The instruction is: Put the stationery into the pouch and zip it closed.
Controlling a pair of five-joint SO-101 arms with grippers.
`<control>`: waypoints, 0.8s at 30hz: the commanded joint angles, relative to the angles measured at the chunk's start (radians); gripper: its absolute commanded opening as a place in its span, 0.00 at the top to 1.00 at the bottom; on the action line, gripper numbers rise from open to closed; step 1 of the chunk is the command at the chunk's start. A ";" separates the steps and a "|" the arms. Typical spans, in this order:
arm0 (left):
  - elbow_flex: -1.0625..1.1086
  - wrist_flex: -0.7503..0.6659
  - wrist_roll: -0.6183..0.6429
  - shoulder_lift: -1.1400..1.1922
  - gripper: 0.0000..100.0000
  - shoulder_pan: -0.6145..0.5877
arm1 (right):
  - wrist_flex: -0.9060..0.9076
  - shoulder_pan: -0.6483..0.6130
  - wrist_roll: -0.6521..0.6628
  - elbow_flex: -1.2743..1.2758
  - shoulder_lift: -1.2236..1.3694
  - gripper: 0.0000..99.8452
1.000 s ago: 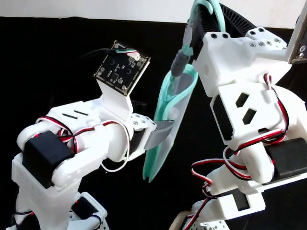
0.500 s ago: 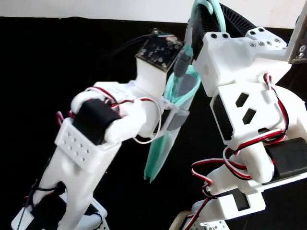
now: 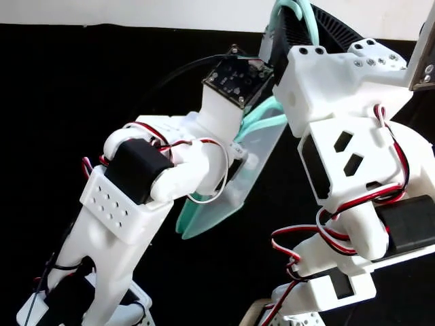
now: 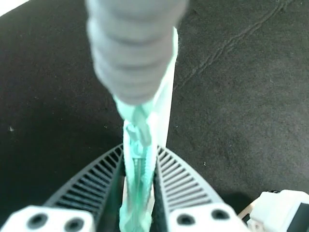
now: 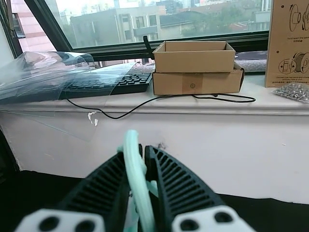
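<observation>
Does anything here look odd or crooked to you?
Yes: the teal pouch hangs slanted in mid-air instead of lying flat. The left arm's fingers pinch it along an edge, and the right arm's fingers pinch its loop.

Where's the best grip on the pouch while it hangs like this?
Likely the mint trim along the edge, not the clear panel. The pouch hangs thin and tilted from the right gripper, shut on its mint loop. Come from the side, jaws across the flat faces, as the left gripper is shut on it.
</observation>
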 commanded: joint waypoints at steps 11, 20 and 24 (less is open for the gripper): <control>-0.005 0.074 -0.029 -0.005 0.99 -0.136 | 0.021 0.243 -0.008 -0.018 0.004 0.99; 0.033 0.110 -0.068 -0.107 0.99 -0.217 | -0.007 0.409 -0.011 -0.024 0.102 0.99; 0.111 0.110 -0.101 -0.200 0.99 -0.219 | -0.070 0.452 -0.012 -0.024 0.255 0.99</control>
